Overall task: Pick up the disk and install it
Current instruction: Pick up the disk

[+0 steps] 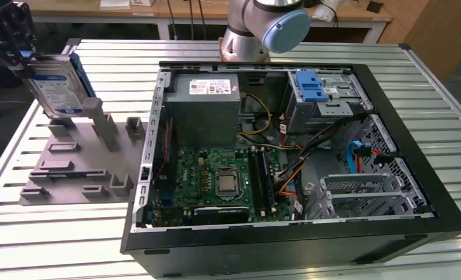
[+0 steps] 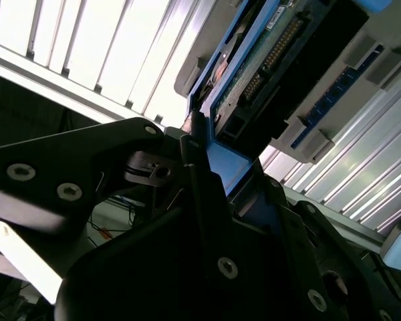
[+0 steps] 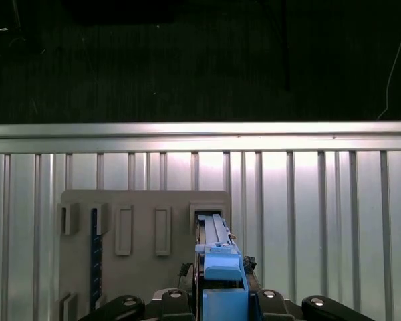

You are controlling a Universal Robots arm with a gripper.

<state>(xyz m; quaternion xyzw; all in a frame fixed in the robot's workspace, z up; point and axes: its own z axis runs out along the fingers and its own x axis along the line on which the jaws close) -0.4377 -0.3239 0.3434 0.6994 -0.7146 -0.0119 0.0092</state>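
- The gripper (image 1: 22,53) is clenched on the disk (image 1: 55,87), grasping it by its top edge; in both wrist views the black fingers (image 2: 194,174) press on the blue rail from 2 sides.
- The disk hangs upright under the gripper, label towards the exterior camera, at the far left end of the grey holder (image 1: 74,169).
- Its lower edge sits level with the holder's upright posts; I cannot tell whether it is clear of its slot.
- In the first wrist view the disk (image 3: 217,257) lines up over 1 open slot of the holder (image 3: 144,281).
- Counted: 1 arm (image 1: 265,23), 1 gripper, 1 disk, 1 holder, 1 open computer case (image 1: 293,251), all on 1 ribbed metal table (image 1: 59,245).
- Inside the case: 1 grey box (image 1: 207,111), 1 green board (image 1: 215,181), 1 cage with a blue latch (image 1: 324,93).
- The case lies just beside the holder, on the exterior view's right.
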